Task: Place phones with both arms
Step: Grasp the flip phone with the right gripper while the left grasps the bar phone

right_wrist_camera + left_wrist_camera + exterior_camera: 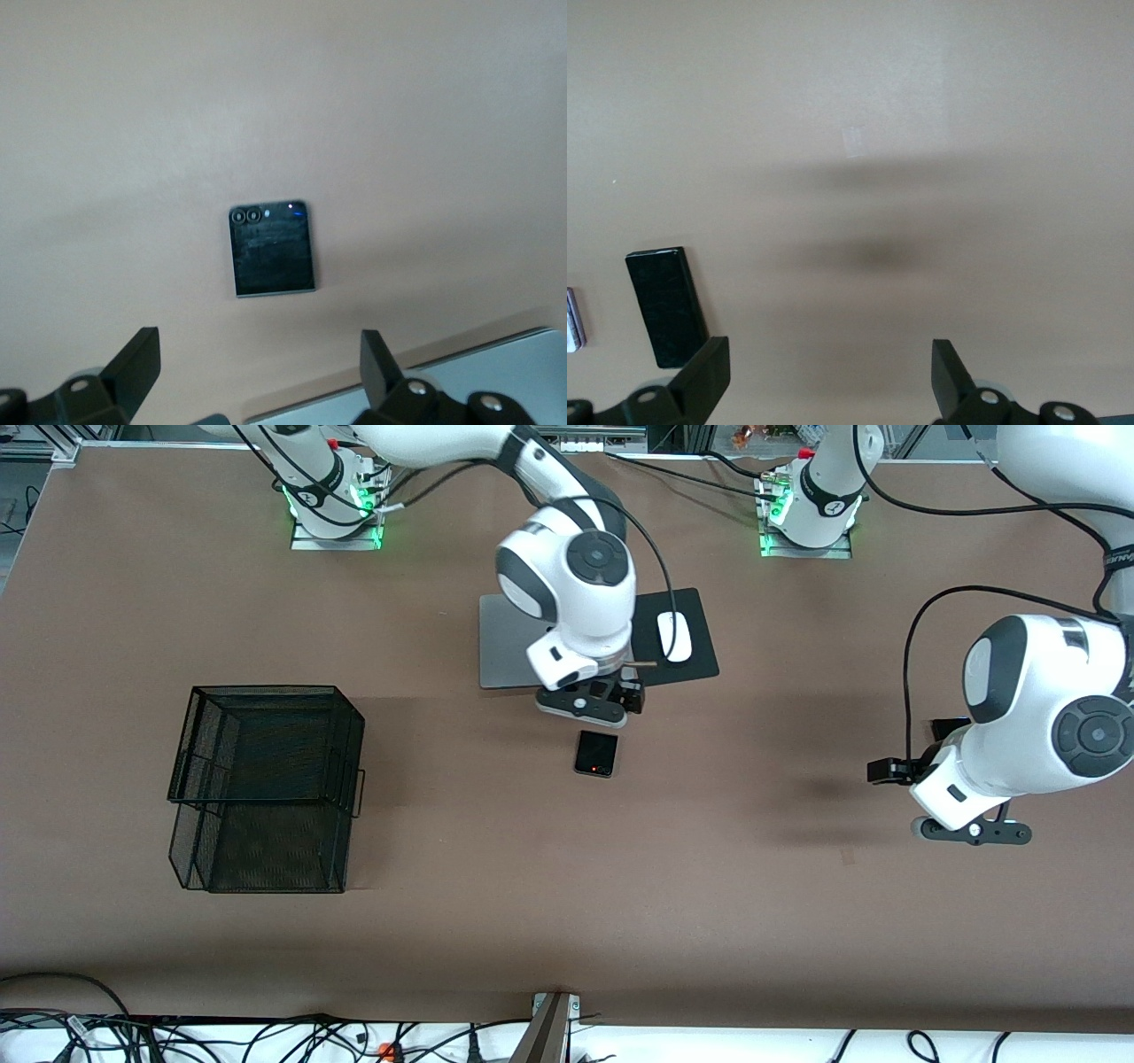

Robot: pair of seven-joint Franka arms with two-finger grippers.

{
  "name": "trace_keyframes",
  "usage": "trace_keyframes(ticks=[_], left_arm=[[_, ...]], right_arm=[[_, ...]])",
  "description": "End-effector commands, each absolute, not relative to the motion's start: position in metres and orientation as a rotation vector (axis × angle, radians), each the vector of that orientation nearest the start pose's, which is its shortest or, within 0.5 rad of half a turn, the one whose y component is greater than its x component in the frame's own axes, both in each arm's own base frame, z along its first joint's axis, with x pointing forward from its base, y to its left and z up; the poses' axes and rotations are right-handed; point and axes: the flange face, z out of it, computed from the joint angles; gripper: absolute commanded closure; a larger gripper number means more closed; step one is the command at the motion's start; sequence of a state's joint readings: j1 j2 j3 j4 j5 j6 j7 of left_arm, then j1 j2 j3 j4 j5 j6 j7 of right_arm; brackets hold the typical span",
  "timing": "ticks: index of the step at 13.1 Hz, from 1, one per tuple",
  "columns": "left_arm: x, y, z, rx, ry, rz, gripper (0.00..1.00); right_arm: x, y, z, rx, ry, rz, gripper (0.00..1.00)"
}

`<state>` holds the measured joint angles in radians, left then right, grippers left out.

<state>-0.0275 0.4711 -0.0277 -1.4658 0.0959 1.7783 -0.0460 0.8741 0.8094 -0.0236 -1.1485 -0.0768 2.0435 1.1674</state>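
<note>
- A black wire basket [266, 779] sits on the brown table [709, 886] toward the right arm's end; it looks tipped, with its open mouth facing the front camera.
- The grey laptop [509, 642] lies flat at mid-table, partly covered by the right arm [567, 576], which reaches out from its base at the top of the front view.
- The right gripper [611, 695] hovers well above the table at the laptop's front edge with its jaws wide and nothing between them; in the right wrist view both fingers [133, 367] are far apart.
- The small squarish black phone [595, 754] lies flat on the table, just nearer the front camera than the laptop; the right wrist view shows its 2 lenses [245, 215].
- A white mouse [674, 637] rests on a black pad [695, 646] beside the laptop.
- The left gripper [912, 766] hovers over the table at the left arm's end, jaws wide and holding nothing.
- In the left wrist view, a long slim black phone [666, 305] lies flat near 1 finger [704, 372], and a sliver of a lavender-white phone [575, 320] shows at the frame's edge.
</note>
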Motion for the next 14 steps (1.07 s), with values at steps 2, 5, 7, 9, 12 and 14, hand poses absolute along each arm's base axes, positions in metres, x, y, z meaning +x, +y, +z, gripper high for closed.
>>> trace_keyframes(ticks=[2,5,7,9,12,14], left_arm=[[0.674,-0.005,0.401,-3.035,0.050,0.248,0.00],[0.670,0.056,0.406,-3.042,-0.057,0.252,0.00],[0.668,0.089,0.403,-3.064,-0.075,0.255,0.00],[0.672,0.088,0.390,-3.060,-0.053,0.260,0.00],[0.670,0.105,0.390,-3.050,-0.088,0.260,0.00],[0.667,0.119,0.388,-3.050,-0.121,0.266,0.00]], right_arm=[[0.515,0.587,0.277,-3.065,0.544,-0.243,0.00],[0.519,0.585,0.250,-3.052,0.603,-0.252,0.00],[0.523,0.583,0.235,-3.041,0.596,-0.276,0.00],[0.526,0.582,0.218,-3.037,0.580,-0.283,0.00],[0.523,0.581,0.195,-3.065,0.513,-0.272,0.00],[0.522,0.580,0.182,-3.069,0.487,-0.275,0.00]])
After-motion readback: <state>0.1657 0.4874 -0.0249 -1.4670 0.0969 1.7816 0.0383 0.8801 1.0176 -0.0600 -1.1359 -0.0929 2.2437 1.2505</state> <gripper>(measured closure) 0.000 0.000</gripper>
